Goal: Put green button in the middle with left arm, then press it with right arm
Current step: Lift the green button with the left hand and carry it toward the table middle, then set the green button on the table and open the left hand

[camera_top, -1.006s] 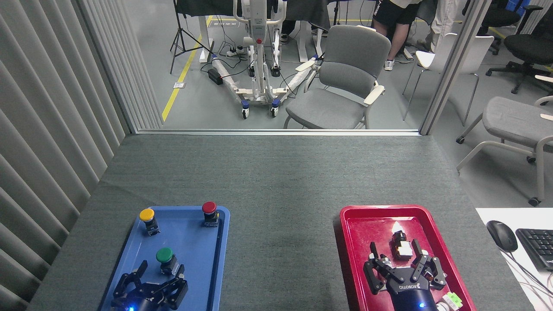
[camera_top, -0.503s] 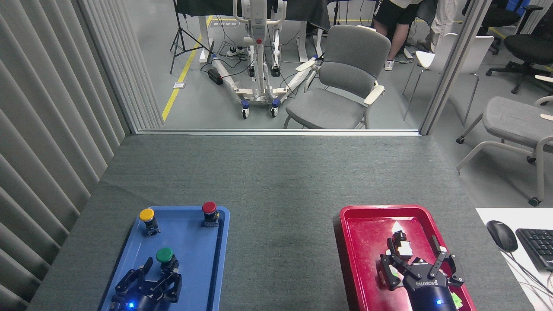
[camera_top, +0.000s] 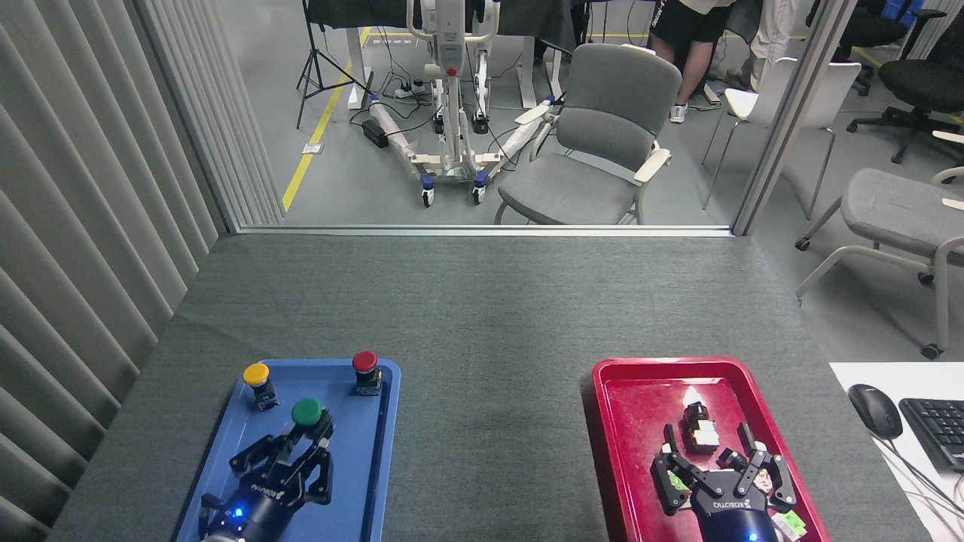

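The left gripper [camera_top: 305, 444] is clamping the green button [camera_top: 307, 413] over the blue tray [camera_top: 369, 482]; the bare table middle [camera_top: 489, 391] is lying rightward.

Lying bare between blue tray [camera_top: 376, 482] and red tray [camera_top: 606, 467]: wide strip of grey table covering [camera_top: 482, 339], open through to the far edge. Standing near the blue tray's far edge: yellow button [camera_top: 257, 376] and red button [camera_top: 365, 365], flanking the green button [camera_top: 307, 412] held by left gripper [camera_top: 301, 444]. Occupying the red tray's middle: small block [camera_top: 700, 429], just beyond right gripper [camera_top: 715, 463].
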Robot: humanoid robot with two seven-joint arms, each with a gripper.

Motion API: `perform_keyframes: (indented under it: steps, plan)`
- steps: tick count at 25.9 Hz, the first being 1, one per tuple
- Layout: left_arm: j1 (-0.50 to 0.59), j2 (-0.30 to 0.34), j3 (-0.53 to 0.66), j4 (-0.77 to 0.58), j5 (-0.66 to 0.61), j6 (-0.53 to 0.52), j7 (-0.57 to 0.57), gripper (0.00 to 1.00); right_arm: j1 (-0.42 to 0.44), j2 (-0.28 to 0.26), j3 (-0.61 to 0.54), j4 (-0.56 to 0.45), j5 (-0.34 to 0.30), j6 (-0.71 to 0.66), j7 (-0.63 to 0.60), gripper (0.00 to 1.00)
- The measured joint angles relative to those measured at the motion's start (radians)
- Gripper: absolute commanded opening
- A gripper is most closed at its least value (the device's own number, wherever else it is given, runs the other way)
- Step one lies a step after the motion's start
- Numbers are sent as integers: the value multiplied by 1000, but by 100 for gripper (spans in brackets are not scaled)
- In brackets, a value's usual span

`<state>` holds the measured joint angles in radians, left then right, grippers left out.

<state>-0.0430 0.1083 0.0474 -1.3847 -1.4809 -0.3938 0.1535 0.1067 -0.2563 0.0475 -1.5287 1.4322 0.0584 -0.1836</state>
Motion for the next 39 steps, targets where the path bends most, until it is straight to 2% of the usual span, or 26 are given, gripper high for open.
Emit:
perform_keyframes:
  steps: [2, 4, 11, 18, 19, 20, 21, 22, 23, 29, 31, 32, 34, 35, 36, 39]
  plan:
    - [-17, -24, -39, -49, 1, -24, 17, 0, 2, 4, 0, 0, 0, 0, 0, 100]
    - [-54, -53, -112, -39, -3, -34, 28, 0, 2, 5, -1, -1, 0, 0, 0, 100]
    - [-194, -157, -406, 297, -48, 30, 2, 0, 3, 0, 3, -5, 1, 5, -1, 100]
    - [-212, -189, -496, 378, -60, 97, -13, 0, -3, 2, 18, -4, 0, 2, -4, 100]
    - [-212, -191, -504, 385, -60, 100, -14, 3, -7, 4, 27, -2, 0, 3, -5, 100]
    - [-212, -194, -509, 391, -60, 104, -15, 17, -14, 5, 39, 1, 0, 8, -6, 100]
    - [-213, -200, -513, 399, -57, 109, -15, 45, -22, 5, 51, 3, 0, 19, -8, 99]
    - [-213, -207, -516, 409, -53, 113, -12, 94, -30, 5, 65, 5, -1, 29, -9, 99]
    - [-213, -215, -517, 422, -50, 118, -9, 99, -39, 5, 80, 5, -5, 34, -7, 98]
    - [-208, -235, -519, 434, -43, 162, -6, 99, -51, 3, 115, 7, -54, 9, 0, 87]
    - [-191, -232, -517, 380, -42, 167, -15, 99, -49, 5, 123, 8, -59, -7, 0, 78]
    - [-175, -225, -512, 331, -41, 169, -22, 99, -49, 6, 128, 10, -61, -16, 1, 64]
    - [-127, -195, -485, 213, -38, 169, -41, 99, -52, 7, 136, 15, -63, -45, 2, 25]
    - [-93, -174, -462, 146, -37, 174, -50, 99, -53, 7, 139, 17, -63, -64, 2, 12]
    - [-48, -154, -429, 76, -36, 176, -59, 99, -54, 8, 141, 18, -63, -94, 3, 2]
    - [101, -113, -279, -105, -35, 195, -63, 99, -57, 11, 146, 20, -60, -191, 4, 0]
